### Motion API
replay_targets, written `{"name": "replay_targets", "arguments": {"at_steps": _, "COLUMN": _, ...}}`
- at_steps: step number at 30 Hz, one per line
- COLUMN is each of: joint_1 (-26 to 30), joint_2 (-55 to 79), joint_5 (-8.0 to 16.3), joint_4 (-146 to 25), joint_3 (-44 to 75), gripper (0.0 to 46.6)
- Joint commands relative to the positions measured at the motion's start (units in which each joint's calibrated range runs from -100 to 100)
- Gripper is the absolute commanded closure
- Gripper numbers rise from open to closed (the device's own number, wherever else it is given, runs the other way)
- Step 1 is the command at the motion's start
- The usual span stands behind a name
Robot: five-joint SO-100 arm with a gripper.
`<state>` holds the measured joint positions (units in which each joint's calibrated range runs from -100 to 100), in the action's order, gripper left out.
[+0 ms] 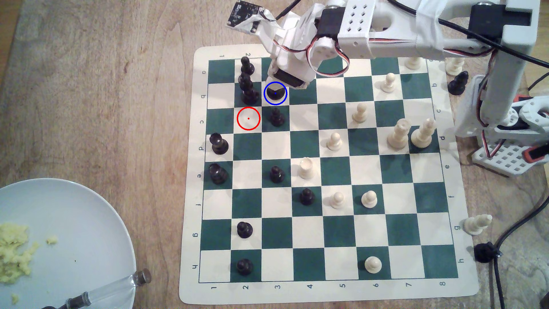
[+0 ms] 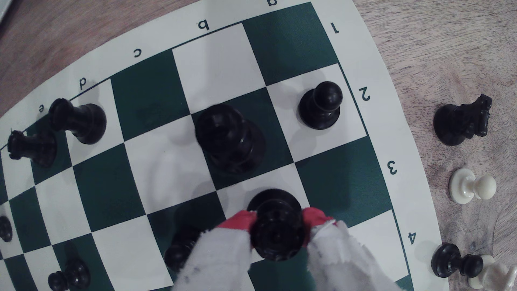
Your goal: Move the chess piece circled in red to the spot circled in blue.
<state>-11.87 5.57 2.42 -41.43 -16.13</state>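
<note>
Fingers [image 2: 313, 221], red-tipped and wrapped in frayed white cloth tape, were clamped on either side of the tall glossy black chess piece with the notched crown top [image 2: 275, 223], gripping it just below the head. The gripper [image 2: 277, 226] came at it from above, probably so the fingers fit between neighbouring pieces. The piece's broad round base showed on a cream square in the wrist view; whether it was fully seated or just above the board could not be told.

In the exterior view the piece [image 1: 274, 94] sat inside the blue-ringed cream square [image 1: 283, 101], with the white arm's wrist overhanging it. So the piece was at the goal spot; judged step: lower fully if needed, then release.

Just beyond, on the adjacent green square, stood a bigger black piece with a wide ringed body [image 2: 229, 137], close enough to get clipped on retreat. A black ball-headed pawn [image 2: 321, 105] stood a square further out.

The red-ringed cream square with a red dot [image 1: 248, 118] was vacant, diagonal to the blue one. Off at the exterior view's lower left sat a pale blue plate with yellow crumbs [image 1: 89, 225], well clear of the green-and-cream roll-up chessboard [image 1: 326, 294].
</note>
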Motion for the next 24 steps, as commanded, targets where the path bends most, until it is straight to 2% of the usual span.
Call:
{"name": "replay_targets", "arguments": {"at_steps": 1, "joint_1": -0.1, "joint_2": -3.1, "joint_5": 0.2, "joint_4": 0.1, "joint_3": 0.4, "gripper": 32.9}}
{"name": "replay_targets", "arguments": {"at_steps": 10, "joint_1": -0.1, "joint_2": -6.4, "joint_5": 0.6, "joint_4": -3.8, "joint_3": 0.4, "gripper": 28.7}}
{"name": "replay_targets", "arguments": {"at_steps": 14, "joint_1": 0.3, "joint_2": -9.7, "joint_5": 1.4, "joint_4": -6.1, "joint_3": -0.5, "gripper": 25.8}}
{"name": "replay_targets", "arguments": {"at_steps": 17, "joint_1": 1.4, "joint_2": -13.9, "joint_5": 1.7, "joint_4": -8.9, "joint_3": -1.8, "gripper": 25.2}}
{"name": "replay_targets", "arguments": {"at_steps": 19, "joint_1": 2.2, "joint_2": -17.9, "joint_5": 1.7, "joint_4": -9.0, "joint_3": -5.6, "gripper": 25.8}}
{"name": "replay_targets", "arguments": {"at_steps": 20, "joint_1": 3.9, "joint_2": -23.8, "joint_5": 1.6, "joint_4": -9.1, "joint_3": -12.4, "gripper": 28.6}}
{"name": "replay_targets", "arguments": {"at_steps": 24, "joint_1": 7.3, "joint_2": -37.2, "joint_5": 1.5, "joint_4": -6.7, "joint_3": -29.3, "gripper": 27.9}}
